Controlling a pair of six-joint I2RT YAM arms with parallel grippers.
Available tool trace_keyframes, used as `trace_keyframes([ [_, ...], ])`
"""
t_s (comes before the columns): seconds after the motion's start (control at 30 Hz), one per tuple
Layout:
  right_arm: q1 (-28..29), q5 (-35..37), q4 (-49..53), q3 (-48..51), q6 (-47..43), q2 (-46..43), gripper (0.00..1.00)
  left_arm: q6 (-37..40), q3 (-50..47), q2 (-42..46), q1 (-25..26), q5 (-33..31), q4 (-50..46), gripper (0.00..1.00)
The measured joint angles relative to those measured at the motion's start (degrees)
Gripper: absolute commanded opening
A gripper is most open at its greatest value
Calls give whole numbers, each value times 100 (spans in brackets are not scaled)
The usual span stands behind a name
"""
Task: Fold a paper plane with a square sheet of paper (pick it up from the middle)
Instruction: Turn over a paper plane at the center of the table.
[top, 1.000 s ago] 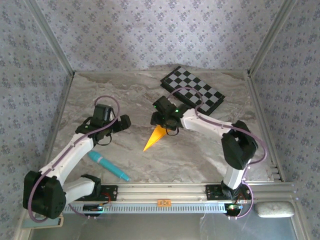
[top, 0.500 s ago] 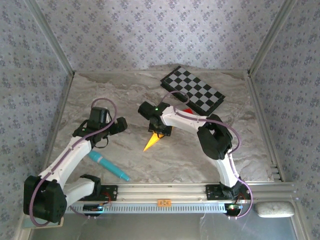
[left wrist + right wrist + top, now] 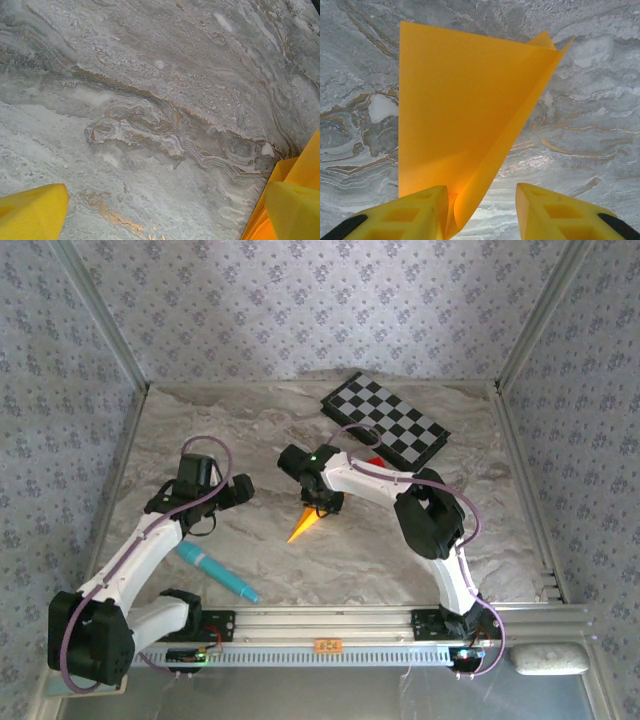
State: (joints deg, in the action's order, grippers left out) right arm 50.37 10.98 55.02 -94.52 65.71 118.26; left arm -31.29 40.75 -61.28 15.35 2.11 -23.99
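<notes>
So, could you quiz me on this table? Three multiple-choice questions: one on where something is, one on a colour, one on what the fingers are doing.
1. Where does the checkerboard lie?
A) by the arm bases
B) at the far right of the table
C) under the left arm

2. What colour is the pen?
A) teal
B) red
C) black

3. How do the right arm's fingers stand?
A) clamped on the pen
B) partly open, the paper plane between them
C) shut and empty

Answers:
1 B: in the top view it sits at the back right.
2 A: its barrel is teal against the grey marble.
3 B: the right wrist view shows the plane in the gap between them.
</notes>
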Motion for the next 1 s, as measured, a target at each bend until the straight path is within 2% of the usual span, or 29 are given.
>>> trace_keyframes([
  [0.13, -24, -90, -66, 63, 52, 0, 33, -4, 0, -7, -4, 11, 0, 100],
  [0.27, -42, -118, -146, 94, 111, -2, 18, -26, 0, -68, -66, 48, 13, 100],
  [0.5, -103, -52, -295, 278, 76, -138, 2, -114, -46, -74, -181, 136, 26, 100],
  [0.77, -219, -125, -885, 291, -750, -702, 0, -245, -190, -74, -455, 323, 175, 100],
  [1.0, -472, -1051, -2122, 393, -2052, -1071, 0, -402, -385, -76, -721, 669, 448, 100],
])
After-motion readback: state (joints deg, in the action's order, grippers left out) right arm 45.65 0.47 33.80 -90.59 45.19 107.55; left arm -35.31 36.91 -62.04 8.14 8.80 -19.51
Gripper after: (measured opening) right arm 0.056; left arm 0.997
